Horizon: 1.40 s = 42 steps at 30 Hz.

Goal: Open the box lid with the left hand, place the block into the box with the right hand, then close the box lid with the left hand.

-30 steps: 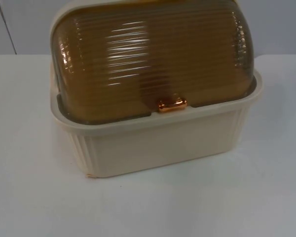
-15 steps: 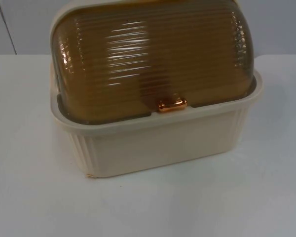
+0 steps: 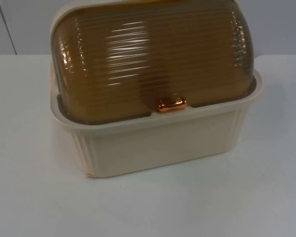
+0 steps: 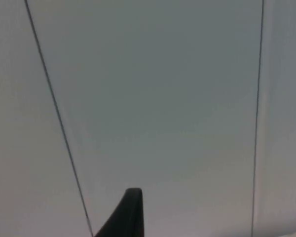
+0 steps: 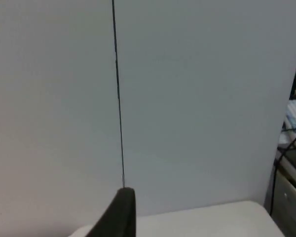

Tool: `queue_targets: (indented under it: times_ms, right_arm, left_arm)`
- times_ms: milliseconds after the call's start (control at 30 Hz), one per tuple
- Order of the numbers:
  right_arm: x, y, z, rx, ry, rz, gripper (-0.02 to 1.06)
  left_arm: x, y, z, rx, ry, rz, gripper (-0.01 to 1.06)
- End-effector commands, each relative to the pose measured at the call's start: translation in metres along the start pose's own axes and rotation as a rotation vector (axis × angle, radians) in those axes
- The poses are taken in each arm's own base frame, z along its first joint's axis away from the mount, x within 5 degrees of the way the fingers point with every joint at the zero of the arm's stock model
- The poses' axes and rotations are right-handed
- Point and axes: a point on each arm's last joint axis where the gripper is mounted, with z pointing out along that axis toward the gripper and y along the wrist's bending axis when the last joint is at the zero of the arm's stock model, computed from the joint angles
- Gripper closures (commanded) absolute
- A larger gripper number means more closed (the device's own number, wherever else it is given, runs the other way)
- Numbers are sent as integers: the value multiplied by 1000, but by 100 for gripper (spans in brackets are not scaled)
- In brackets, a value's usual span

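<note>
Nothing on the white surface has moved since the earlier top views: the box [image 3: 155,98] sits exactly where it did, at the centre of the top view on the white surface [image 3: 29,197], turned slightly so its lower left corner comes nearest the camera. Its cream ribbed body carries a domed, ribbed amber lid [image 3: 153,59] that is down, with a small copper-coloured latch [image 3: 171,104] at the middle of the front edge, resting against the cream rim. The lid's tint and the glare across it in the upper middle of the frame make it impossible to tell what lies inside. The top of the dome is cut off by the upper edge of the frame, and the box hides most of the grey partition wall [image 3: 276,24] behind it.

Neither arm reaches into the top view. The left tool [image 4: 126,217] shows as one dark fingertip against the grey wall panels, with thin dark seams running down them; whether its fingers are spread or pressed together cannot be told. The right tool [image 5: 119,215] likewise shows a single dark fingertip, facing the same wall, with a strip of the white surface beyond it; its fingers' spacing cannot be told either. Both arms are moving, clear of the box.
</note>
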Motion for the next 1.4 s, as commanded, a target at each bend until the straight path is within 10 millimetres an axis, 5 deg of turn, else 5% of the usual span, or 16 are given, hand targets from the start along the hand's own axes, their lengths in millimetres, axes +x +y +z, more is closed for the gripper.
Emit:
queue_targets:
  times_ms: [0,100,267,300,533,733,1000,1133,1367]
  right_arm:
    - [-3,-2,-11,6,-40,1,6]
    - [-7,-3,-27,3,-111,4,6]
    - [-14,-8,-73,-21,-259,19,6]
    - [-14,-8,-73,-21,-259,19,6]
    - [-9,-24,-129,-291,-424,70,6]
    - [4,-52,-172,-347,-574,52,6]
    - [22,-65,-220,-262,-739,15,6]
    - [33,-63,-235,-210,-733,-20,6]
    - [47,-56,-229,-197,-551,-67,6]
  left_arm:
    - [-7,-1,-16,-3,-53,9,2]
    - [-14,-3,-42,-3,-123,7,2]
    - [-24,-8,-116,-29,-321,102,2]
    - [-24,-8,-116,-29,-321,102,2]
    - [-17,-16,-192,-22,-500,108,2]
    - [-8,-21,-215,3,-527,121,2]
    - [-3,-39,-248,129,-670,244,2]
    - [5,-41,-253,136,-627,273,2]
    - [25,-29,-260,6,-468,235,2]
